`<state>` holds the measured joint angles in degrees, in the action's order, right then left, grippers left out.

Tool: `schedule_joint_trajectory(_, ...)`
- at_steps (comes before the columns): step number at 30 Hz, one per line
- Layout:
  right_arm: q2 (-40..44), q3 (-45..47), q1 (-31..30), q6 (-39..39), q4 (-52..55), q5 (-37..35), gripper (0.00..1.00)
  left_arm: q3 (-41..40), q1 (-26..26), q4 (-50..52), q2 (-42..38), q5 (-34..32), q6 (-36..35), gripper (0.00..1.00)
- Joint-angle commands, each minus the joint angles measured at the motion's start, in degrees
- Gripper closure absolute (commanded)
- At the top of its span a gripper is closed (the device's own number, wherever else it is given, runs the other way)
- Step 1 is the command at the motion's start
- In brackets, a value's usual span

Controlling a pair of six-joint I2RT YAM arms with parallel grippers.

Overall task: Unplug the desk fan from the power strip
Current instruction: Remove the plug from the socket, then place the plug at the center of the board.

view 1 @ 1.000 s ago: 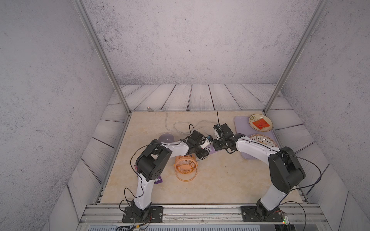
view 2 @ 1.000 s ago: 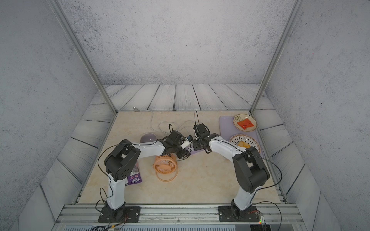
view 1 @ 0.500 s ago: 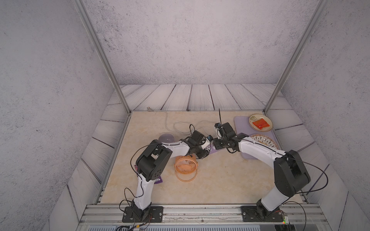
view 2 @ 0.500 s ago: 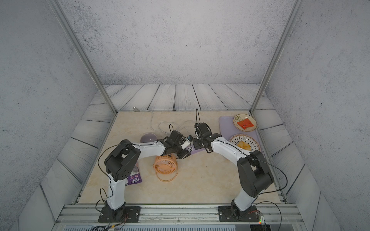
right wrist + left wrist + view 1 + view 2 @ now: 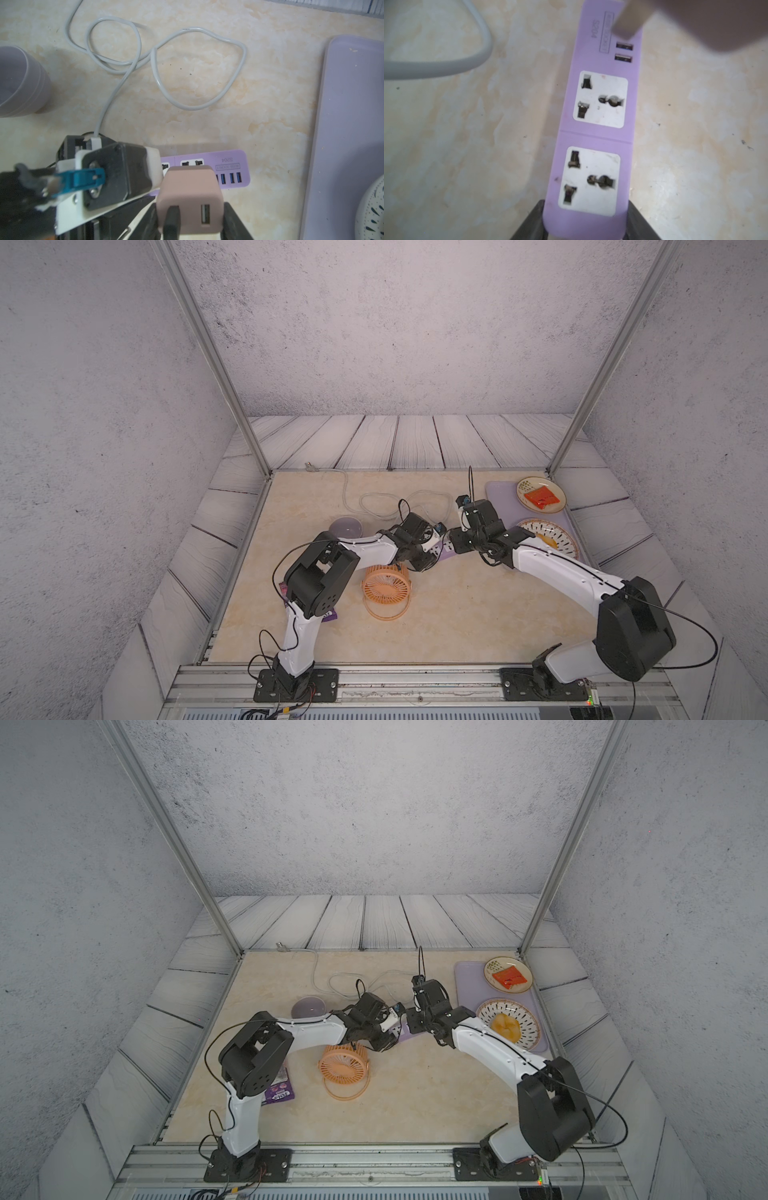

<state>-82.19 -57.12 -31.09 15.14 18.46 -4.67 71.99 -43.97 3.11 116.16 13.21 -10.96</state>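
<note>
So the beige table point(image 5: 457, 614) has a lilac tray point(image 5: 498, 499) at its far right. The orange desk fan point(image 5: 385, 585) sits on its hoop stand nearer the front, just beside the left arm. The lilac power strip point(image 5: 596, 135) lies flat mid-table, between the two wrists, and both its white sockets are empty. The left gripper point(image 5: 586, 224) is clamped onto the strip's end, one finger on each side. The pale pink plug block point(image 5: 190, 197) is pinched tight in the right gripper point(image 5: 190, 220) and held up off the strip, with the fan's black cord point(image 5: 171, 220) stuck in its back.
</note>
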Motion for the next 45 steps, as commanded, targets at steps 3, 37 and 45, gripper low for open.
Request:
schedule_joint_trajectory(3,5.10,2.82,-0.62,1.84,0.52,0.48,0.64,1.32,-0.51,0.75,-1.72,-1.46,-0.21,0.65)
schedule_joint_trajectory(37,21.21,11.73,-1.13,5.69,6.19,8.12,0.64,-0.44,-0.24,-4.06,-9.12,-12.09,3.77,0.32)
schedule_joint_trajectory(45,22.21,10.08,-1.14,6.95,8.19,9.95,0.64,0.64,-0.15,-0.94,-12.44,-16.60,9.14,0.32)
